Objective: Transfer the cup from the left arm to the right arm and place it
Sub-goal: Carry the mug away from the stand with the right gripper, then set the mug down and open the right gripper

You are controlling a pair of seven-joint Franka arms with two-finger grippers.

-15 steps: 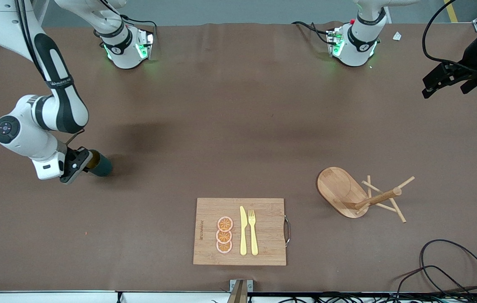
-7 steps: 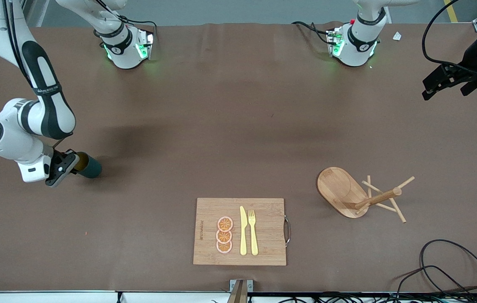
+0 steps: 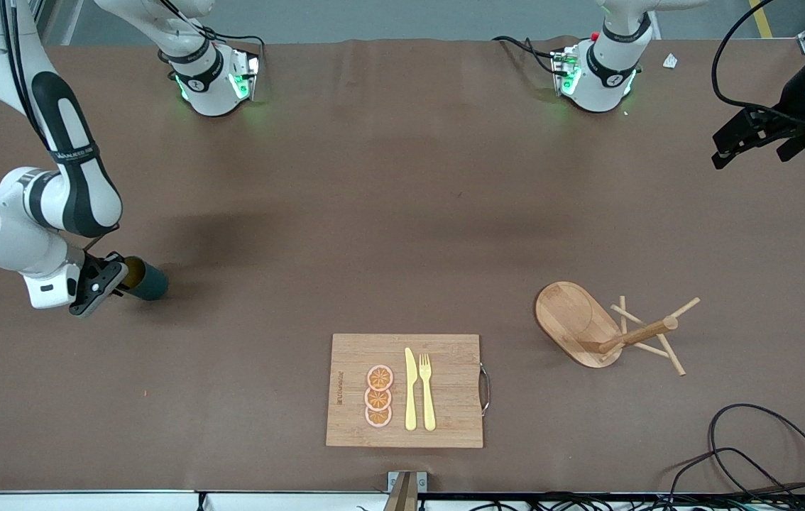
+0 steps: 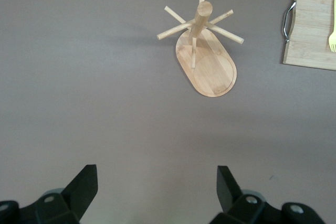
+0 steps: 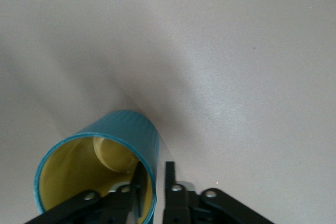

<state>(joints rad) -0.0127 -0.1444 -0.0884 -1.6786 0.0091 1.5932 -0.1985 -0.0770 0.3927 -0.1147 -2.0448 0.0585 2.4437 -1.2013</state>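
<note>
The cup (image 3: pixel 150 282), dark teal with a yellow inside (image 5: pixel 79 174), rests on the brown table near the right arm's end. My right gripper (image 3: pixel 121 274) straddles its rim (image 5: pixel 154 167): one finger is inside against the wall. The outer finger (image 5: pixel 169 174) stands a small gap off the wall, so the jaws are slightly open. The cup's handle is hidden. My left gripper (image 3: pixel 721 149) waits in the air over the left arm's end of the table, wide open (image 4: pixel 157 174) and empty.
A wooden cutting board (image 3: pixel 452 355) with orange slices (image 3: pixel 378 396), a yellow knife and a fork (image 3: pixel 427 390) lies near the front camera. A wooden peg rack (image 3: pixel 576 319) (image 4: pixel 210 66) stands toward the left arm's end. Black cables (image 3: pixel 764 443) lie at that corner.
The right arm carried the cup a little toward the right arm's end of the table, then its fingers eased apart off the cup wall. The left arm barely moved.
</note>
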